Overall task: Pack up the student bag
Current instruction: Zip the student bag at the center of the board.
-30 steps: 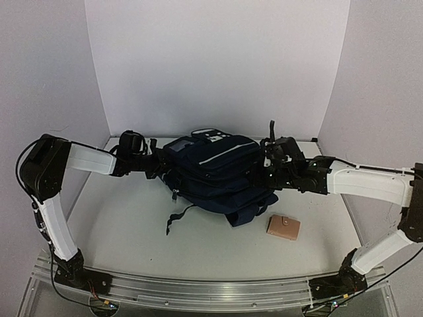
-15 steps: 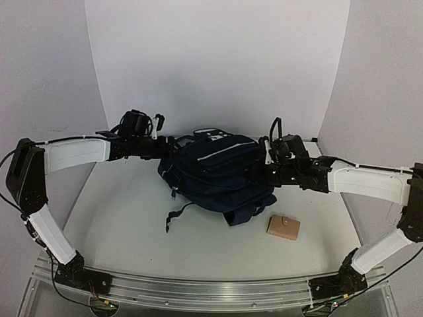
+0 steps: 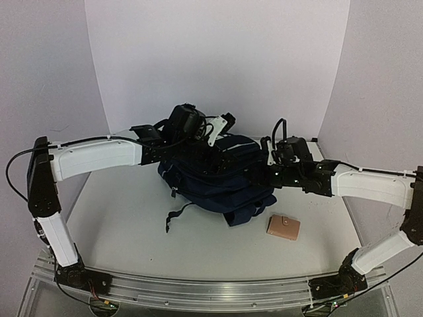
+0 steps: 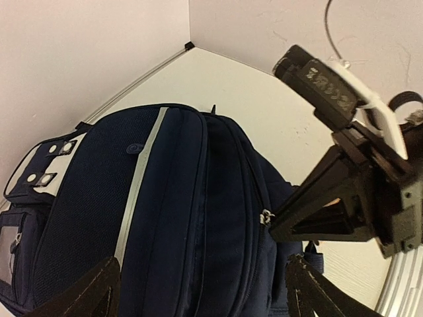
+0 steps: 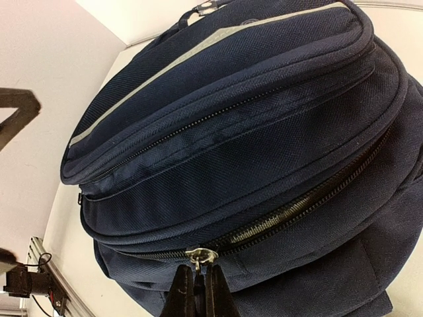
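My left arm has swung in from the left side of the bag (image 3: 211, 175) and now hangs over its top. My left gripper (image 4: 201, 263) has let go: its jaws stand wide apart with nothing between them, and the blue fabric lies below them. My right arm has barely shifted. My right gripper (image 5: 195, 285) is pinched tight on the small metal zipper pull (image 5: 198, 254), straight ahead of its tips on the bag's side.

The bag lies on its side on the table (image 3: 119, 218), between my two grippers, under the left one and pressed against the right.

I think the main danger is the bag itself. Nothing of mine holds it down, so a tug on the pull may drag the whole bag along rather than run the zipper. The pull is small and slick, and I hold only its end, so it could slip out of the pinch. My left gripper is close to my right one over the bag, and a careless reach could knock them together.

The zipper at my right gripper is partly open, but I cannot tell what is inside. A tan wallet (image 3: 283, 226) lies on the table, outside the bag, near my right gripper on the side toward my base.
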`<state>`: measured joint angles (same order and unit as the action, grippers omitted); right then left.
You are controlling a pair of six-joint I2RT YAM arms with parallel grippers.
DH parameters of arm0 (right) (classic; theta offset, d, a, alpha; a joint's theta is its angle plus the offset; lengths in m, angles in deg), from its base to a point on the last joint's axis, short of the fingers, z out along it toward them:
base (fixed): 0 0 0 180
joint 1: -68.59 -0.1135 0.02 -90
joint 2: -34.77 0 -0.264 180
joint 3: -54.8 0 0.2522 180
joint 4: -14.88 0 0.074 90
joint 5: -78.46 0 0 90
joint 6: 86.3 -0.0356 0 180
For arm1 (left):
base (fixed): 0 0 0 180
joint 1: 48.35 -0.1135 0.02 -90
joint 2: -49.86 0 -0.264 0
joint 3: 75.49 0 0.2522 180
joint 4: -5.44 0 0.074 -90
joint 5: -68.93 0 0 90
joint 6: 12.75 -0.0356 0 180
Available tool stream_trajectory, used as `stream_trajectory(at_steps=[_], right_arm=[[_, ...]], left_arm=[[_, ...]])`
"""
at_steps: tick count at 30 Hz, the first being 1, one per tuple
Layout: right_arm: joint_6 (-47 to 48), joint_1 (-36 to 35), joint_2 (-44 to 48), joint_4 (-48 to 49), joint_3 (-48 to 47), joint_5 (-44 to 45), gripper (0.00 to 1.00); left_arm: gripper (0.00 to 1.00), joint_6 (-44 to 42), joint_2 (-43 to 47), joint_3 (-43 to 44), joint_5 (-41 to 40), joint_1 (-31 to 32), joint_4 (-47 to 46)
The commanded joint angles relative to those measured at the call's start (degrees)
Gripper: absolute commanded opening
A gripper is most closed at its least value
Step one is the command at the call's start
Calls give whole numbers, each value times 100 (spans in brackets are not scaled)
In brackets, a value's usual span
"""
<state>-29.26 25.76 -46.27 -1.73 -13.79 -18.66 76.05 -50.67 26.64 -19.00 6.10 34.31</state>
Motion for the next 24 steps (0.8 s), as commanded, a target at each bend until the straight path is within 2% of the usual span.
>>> stream_trajectory(at_steps=[1,6,8,9,15,17,24], right_arm=[[-64,-16,345,153,116,11,0],[-98,-15,421,152,140,119,0],[-125,-15,415,139,126,203,0],[-136,-15,402,142,116,263,0],[-52,195,353,-127,28,401,0],[47,368,371,-257,47,455,0],[561,1451,130,-456,-36,209,0]], left_arm=[[86,-646,-541,667,-377,-14,435],[85,-966,-958,1030,-655,4,466],[80,-1086,-1063,1082,-713,5,508],[75,-1149,-1108,1071,-750,5,512],[12,-1452,-1008,587,-1104,5,440],[1,-1557,-770,185,-1137,4,235],[0,-1857,47,-874,-1199,-8,133]])
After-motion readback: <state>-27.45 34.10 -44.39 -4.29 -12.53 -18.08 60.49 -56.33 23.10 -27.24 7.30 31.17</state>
